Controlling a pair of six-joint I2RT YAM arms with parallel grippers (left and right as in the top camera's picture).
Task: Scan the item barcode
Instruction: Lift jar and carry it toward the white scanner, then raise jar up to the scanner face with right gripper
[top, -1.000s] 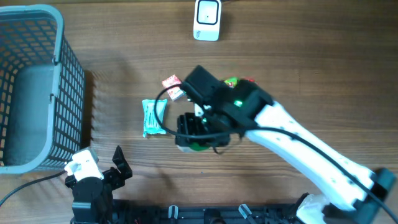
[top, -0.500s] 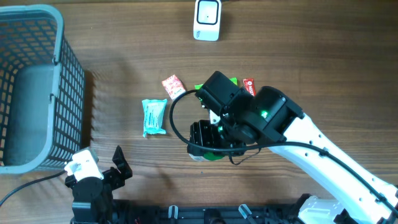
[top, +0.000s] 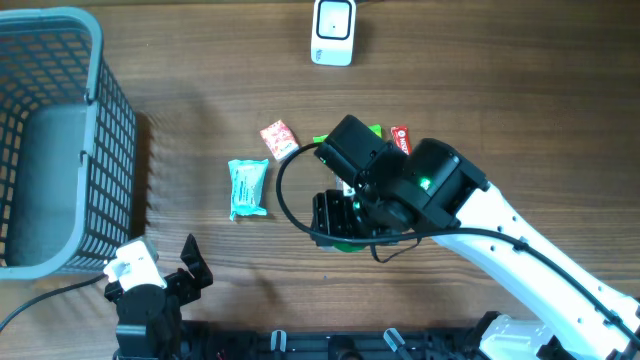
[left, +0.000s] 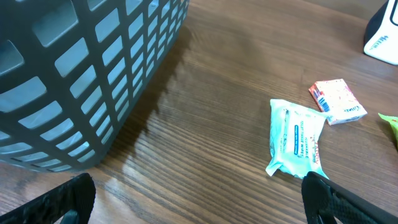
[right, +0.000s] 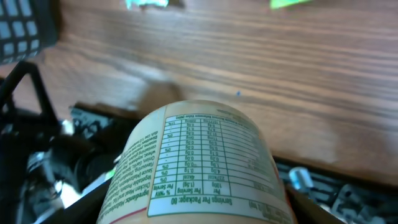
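Observation:
My right gripper (top: 335, 218) is shut on a cylindrical canister (right: 200, 163) with a cream label and a green nutrition table. It holds the canister above the table's middle. From overhead only a green part of the canister (top: 345, 243) shows under the arm. No barcode shows on the side facing the wrist camera. The white scanner (top: 333, 31) stands at the far edge, well away from the canister. My left gripper (left: 202, 205) rests open and empty at the near left edge, also seen from overhead as the left gripper (top: 188, 268).
A grey mesh basket (top: 60, 130) fills the left side. A teal wipes pack (top: 247, 188) and a small red-and-white packet (top: 278, 138) lie left of the right arm. A green packet (top: 373, 130) and a red packet (top: 400, 138) lie partly under it.
The right arm has shifted slightly right with the canister in its grip. The left arm has not moved.

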